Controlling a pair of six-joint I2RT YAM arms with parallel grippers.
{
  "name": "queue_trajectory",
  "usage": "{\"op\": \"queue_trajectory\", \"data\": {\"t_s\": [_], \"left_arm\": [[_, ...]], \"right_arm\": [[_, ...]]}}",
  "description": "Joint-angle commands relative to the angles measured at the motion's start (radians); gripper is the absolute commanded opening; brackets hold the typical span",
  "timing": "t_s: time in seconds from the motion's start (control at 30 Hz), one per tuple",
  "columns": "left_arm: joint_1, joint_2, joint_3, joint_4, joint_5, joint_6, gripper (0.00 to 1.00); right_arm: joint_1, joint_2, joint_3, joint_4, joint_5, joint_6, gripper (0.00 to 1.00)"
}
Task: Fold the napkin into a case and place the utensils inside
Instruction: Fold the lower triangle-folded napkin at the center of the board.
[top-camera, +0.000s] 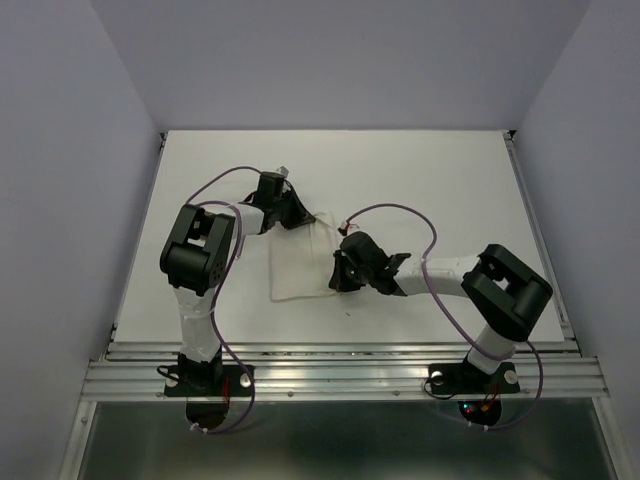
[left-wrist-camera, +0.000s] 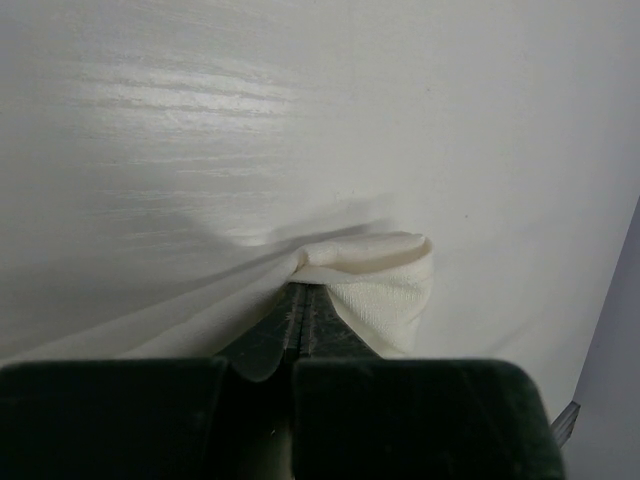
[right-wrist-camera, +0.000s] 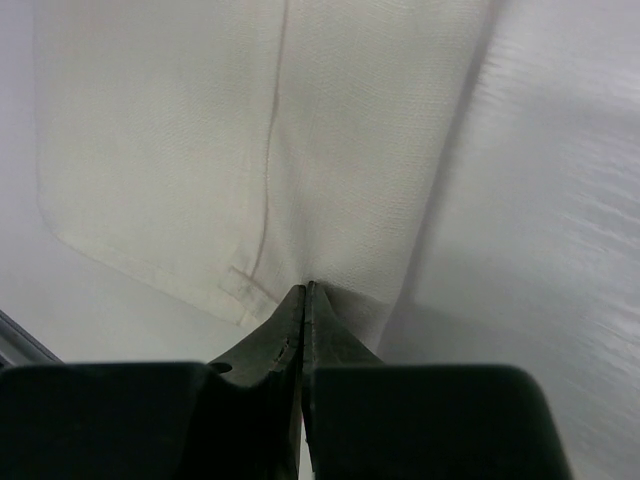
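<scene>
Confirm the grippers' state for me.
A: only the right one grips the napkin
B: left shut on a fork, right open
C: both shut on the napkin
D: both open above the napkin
C: the left gripper pinches a bunched fold of the napkin, and the right gripper is closed on the napkin's edge, with the cloth pulling toward its tips.

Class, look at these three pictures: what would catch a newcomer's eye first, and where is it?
Two black arms meet over a white napkin on the equally white table. The left arm has its jaws shut on a bunched far corner. The right arm has its jaws shut on the right edge.
</scene>
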Motion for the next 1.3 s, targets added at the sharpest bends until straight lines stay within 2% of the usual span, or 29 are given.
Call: {"op": "queue_trajectory", "data": {"t_s": [0.0,0.27,0.63,0.8,0.93,1.13,1.27], "left_arm": [[0.007,-0.032,-0.036,0.009,-0.001,0.0,0.0],[-0.022,-0.136,-0.159,0.048,0.03,-0.038,0.0],[-0.047,-0.141,-0.171,0.057,0.028,-0.047,0.0],[-0.047,-0.153,-0.18,0.048,0.025,-0.04,0.0],[-0.047,-0.15,-0.194,0.055,0.03,-0.043,0.0],[-0.047,-0.15,-0.216,0.074,0.039,-0.044,0.0],[-0.047,-0.155,-0.219,0.071,0.04,-0.035,0.0]], "right_arm": [[0.011,-0.021,-0.105,-0.233,0.096,-0.005,0.01],[0.011,-0.116,-0.14,-0.325,0.189,0.003,0.01],[0.011,-0.23,-0.13,-0.325,0.251,-0.109,0.02],[0.011,-0.302,-0.081,-0.313,0.29,-0.143,0.09],[0.011,-0.259,0.013,-0.276,0.312,-0.163,0.11],[-0.089,-0.14,0.204,-0.2,0.254,-0.191,0.11],[-0.143,0.012,0.336,-0.181,0.203,-0.192,0.11]]}}
